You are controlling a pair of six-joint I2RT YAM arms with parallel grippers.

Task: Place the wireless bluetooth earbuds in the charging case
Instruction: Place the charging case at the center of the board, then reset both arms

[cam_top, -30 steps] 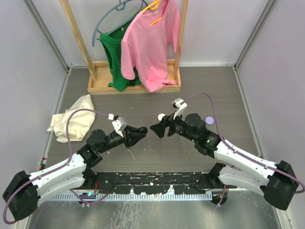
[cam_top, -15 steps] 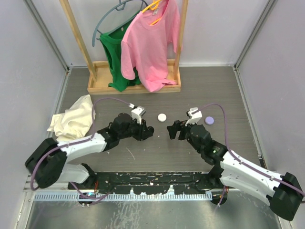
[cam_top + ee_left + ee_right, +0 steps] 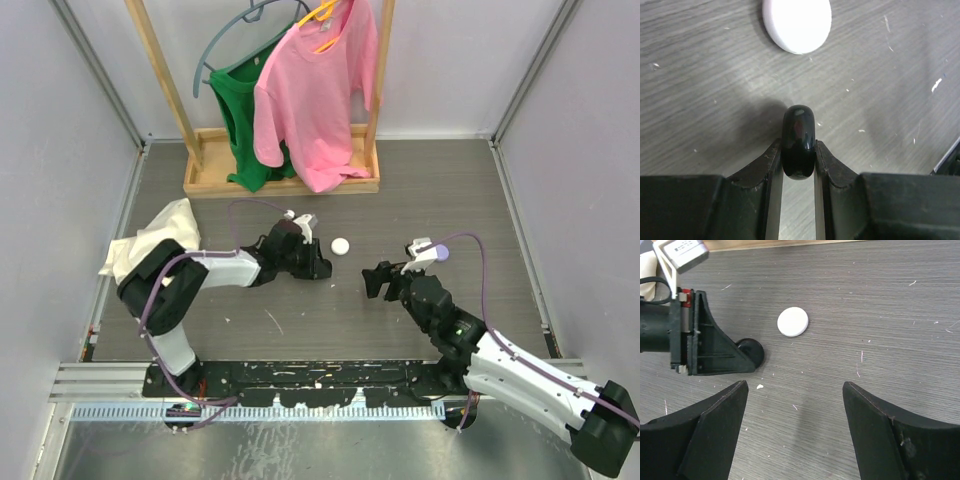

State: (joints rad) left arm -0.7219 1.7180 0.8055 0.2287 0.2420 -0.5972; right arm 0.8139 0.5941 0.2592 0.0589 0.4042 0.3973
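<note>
My left gripper [image 3: 798, 145] is shut on a black round charging case [image 3: 799, 140], held on edge low over the table. The same black case [image 3: 751, 351] shows in the right wrist view beside the left gripper's fingers [image 3: 715, 352]. A white round charging case [image 3: 340, 245] lies flat just beyond it, also seen in the left wrist view [image 3: 797, 22] and the right wrist view [image 3: 793, 321]. My right gripper [image 3: 378, 282] stands open over bare table, right of both cases, with nothing between its fingers [image 3: 715, 410]. The earbuds are out of view.
A lilac round case [image 3: 440, 251] lies behind the right wrist. A cream cloth [image 3: 150, 245] is bunched at the left. A wooden rack [image 3: 280, 175] with a green and a pink shirt stands at the back. White flecks dot the grey table [image 3: 330, 320].
The left arm has stretched out low to the right, carrying the black case up to the white one. The right gripper has drawn back to the right and nearer, still wide open.
</note>
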